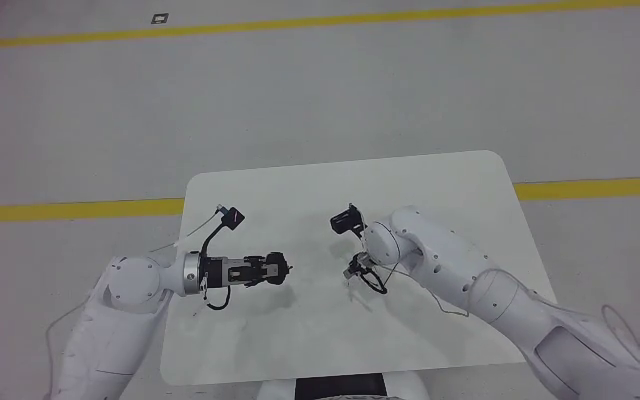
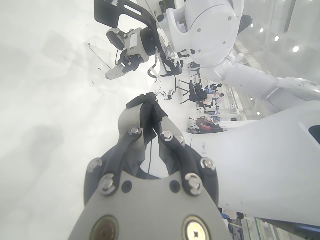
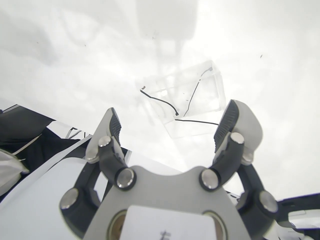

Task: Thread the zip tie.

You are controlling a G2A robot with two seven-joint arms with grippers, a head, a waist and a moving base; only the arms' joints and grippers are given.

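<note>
- Surface (image 1: 430, 200): white, rounded corners. Both arms are over its near half, with the left gripper pointing toward the right one, the right gripper pointing down, and a gap between them.
- Left gripper (image 1: 280, 268) (image 2: 150, 106): jaws together. The fingertips (image 2: 140, 116) are wrapped in ragged black material.
- Zip tie (image 2: 150, 151): a thin black strand pinched between the left jaws. Its tail runs back from the pinch toward the wrist. The tip beyond the fingertips is lost against the black wrapping, so I cannot tell how far it sticks out.
- Right gripper (image 1: 357, 272) (image 3: 171, 112) (image 2: 117, 72): jaws wide apart, nothing between the ribbed pads (image 3: 226, 121). It hangs low over the surface, angled down.
- Clear box (image 3: 215, 76) (image 2: 100, 48): a transparent container lying on the surface directly below the right gripper.
- Loose zip ties (image 3: 160, 100): three thin black strands at the clear box. One is curved, one runs straight and slanted, and one lies along the near edge, reaching close to a right-hand pad. Whether they lie in or on the box I cannot tell.
</note>
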